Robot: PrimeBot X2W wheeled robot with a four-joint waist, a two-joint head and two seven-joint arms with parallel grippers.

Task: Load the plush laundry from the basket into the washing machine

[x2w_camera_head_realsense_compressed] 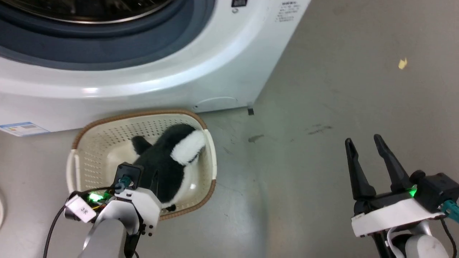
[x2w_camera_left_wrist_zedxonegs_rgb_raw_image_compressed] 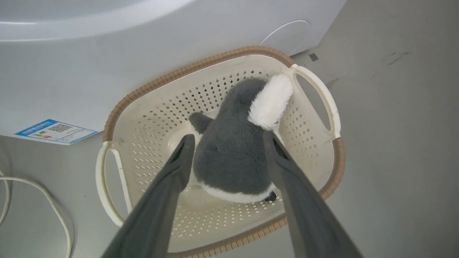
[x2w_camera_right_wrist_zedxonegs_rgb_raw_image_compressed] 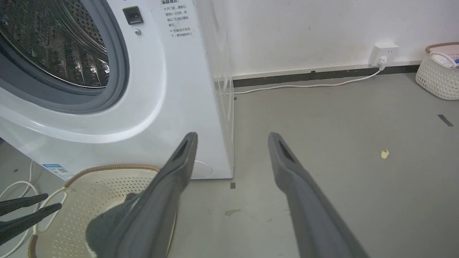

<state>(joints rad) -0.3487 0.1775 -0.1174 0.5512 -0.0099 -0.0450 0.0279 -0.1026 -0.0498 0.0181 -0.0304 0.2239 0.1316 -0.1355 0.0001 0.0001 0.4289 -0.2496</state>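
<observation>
The black-and-white plush toy (x2w_camera_head_realsense_compressed: 168, 157) lies in the cream basket (x2w_camera_head_realsense_compressed: 93, 157), which stands on the floor against the washing machine (x2w_camera_head_realsense_compressed: 222, 71). In the left wrist view my left gripper (x2w_camera_left_wrist_zedxonegs_rgb_raw_image_compressed: 227, 139) is open, one finger on each side of the plush toy (x2w_camera_left_wrist_zedxonegs_rgb_raw_image_compressed: 233, 157), above the basket (x2w_camera_left_wrist_zedxonegs_rgb_raw_image_compressed: 143, 132). The fingers do not touch the toy. My right gripper (x2w_camera_head_realsense_compressed: 365, 141) is open and holds nothing, high over the floor to the right of the basket. The right wrist view shows the steel drum (x2w_camera_right_wrist_zedxonegs_rgb_raw_image_compressed: 53, 43) through the open porthole.
A blue sticker (x2w_camera_head_realsense_compressed: 21, 128) sits low on the washer front. A white cable (x2w_camera_left_wrist_zedxonegs_rgb_raw_image_compressed: 43, 200) lies on the floor left of the basket. Another woven basket (x2w_camera_right_wrist_zedxonegs_rgb_raw_image_compressed: 437, 75) and a wall socket (x2w_camera_right_wrist_zedxonegs_rgb_raw_image_compressed: 383, 53) are far right. A yellow scrap (x2w_camera_head_realsense_compressed: 402, 63) lies on the grey floor.
</observation>
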